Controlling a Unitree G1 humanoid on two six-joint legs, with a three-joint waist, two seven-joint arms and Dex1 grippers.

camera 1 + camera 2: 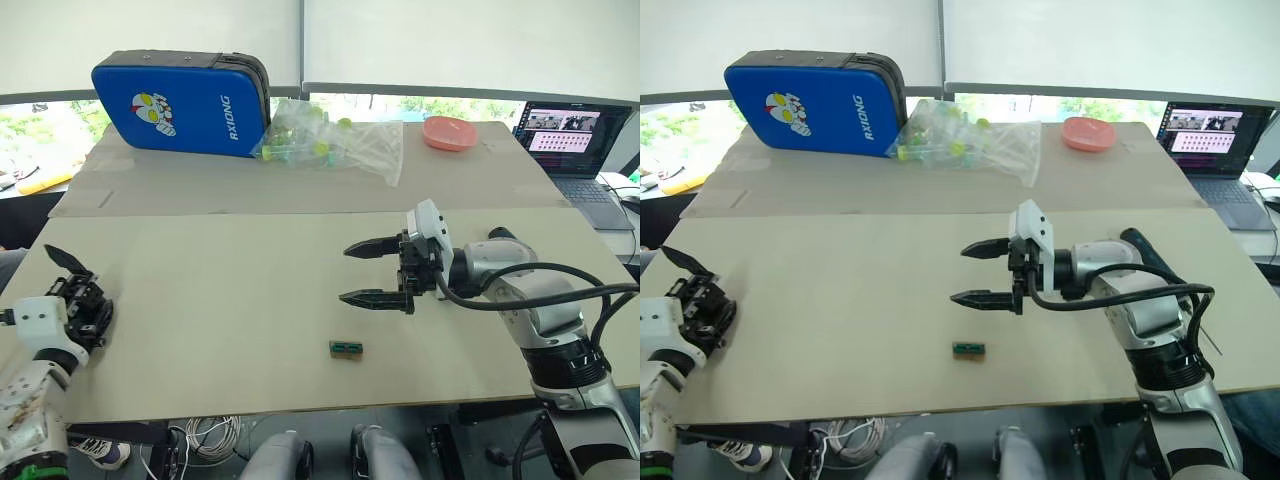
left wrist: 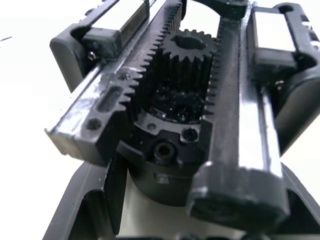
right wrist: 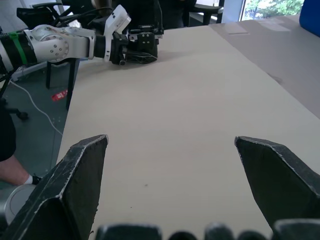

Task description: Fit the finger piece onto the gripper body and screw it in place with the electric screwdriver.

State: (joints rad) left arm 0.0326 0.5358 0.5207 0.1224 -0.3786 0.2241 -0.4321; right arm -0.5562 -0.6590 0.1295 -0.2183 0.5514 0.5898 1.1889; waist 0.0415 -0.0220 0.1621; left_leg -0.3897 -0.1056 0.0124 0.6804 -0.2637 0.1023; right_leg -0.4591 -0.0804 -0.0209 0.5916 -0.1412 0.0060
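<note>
Right end effector (image 1: pixel 343 273) hangs over the middle of the bench (image 1: pixel 220 300), fingers spread wide, empty. Left end effector (image 1: pixel 80 305) is at the bench's left edge, clamped on the gripper body (image 2: pixel 185 100). We judge fitting not yet begun; we can't spot the finger piece, so finding and picking it comes next. Green-and-black block (image 1: pixel 346 348) lies near. Behind: blue case (image 1: pixel 180 105), plastic bag (image 1: pixel 335 140), pink bowl (image 1: pixel 452 132), laptop (image 1: pixel 575 135).

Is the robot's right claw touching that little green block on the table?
Apart. The left eye view shows bare table between the open right gripper and the green block.
</note>
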